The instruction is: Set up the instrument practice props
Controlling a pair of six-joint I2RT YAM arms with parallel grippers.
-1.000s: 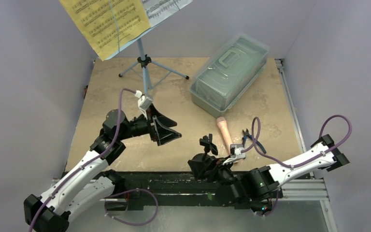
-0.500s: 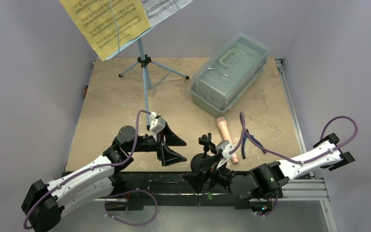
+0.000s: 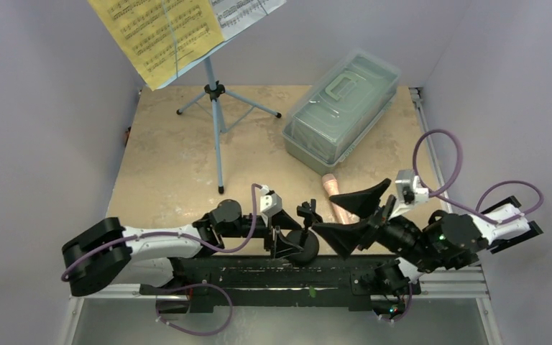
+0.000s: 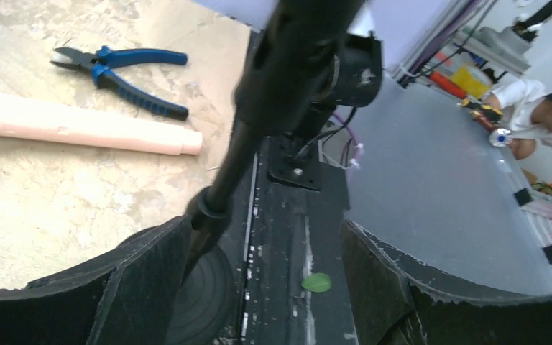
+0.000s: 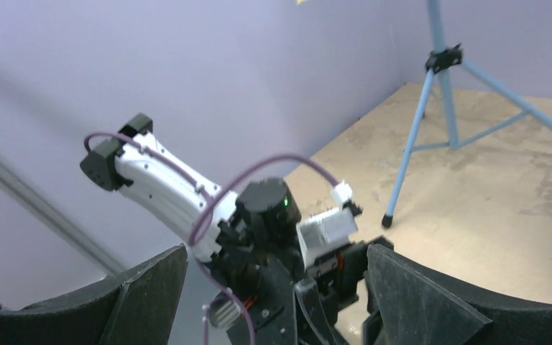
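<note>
The light blue music stand stands at the back left with yellow sheets and white sheets on it; its tripod legs show in the right wrist view. The short black mic stand stands upright at the table's near edge. My left gripper is open, and the stand's pole runs between its fingers, close to the left finger. The peach-pink microphone lies flat just behind it, also in the left wrist view. My right gripper is wide open and empty, raised to the right of the mic stand.
A clear lidded plastic box sits at the back right. Blue-handled pliers lie beyond the microphone; in the top view my right gripper hides them. The black base rail runs along the near edge. Purple walls close in on both sides.
My right gripper has pulled away from the mic stand, up and to the right, still wide open. My left gripper has swung down and right to straddle the stand's pole.
</note>
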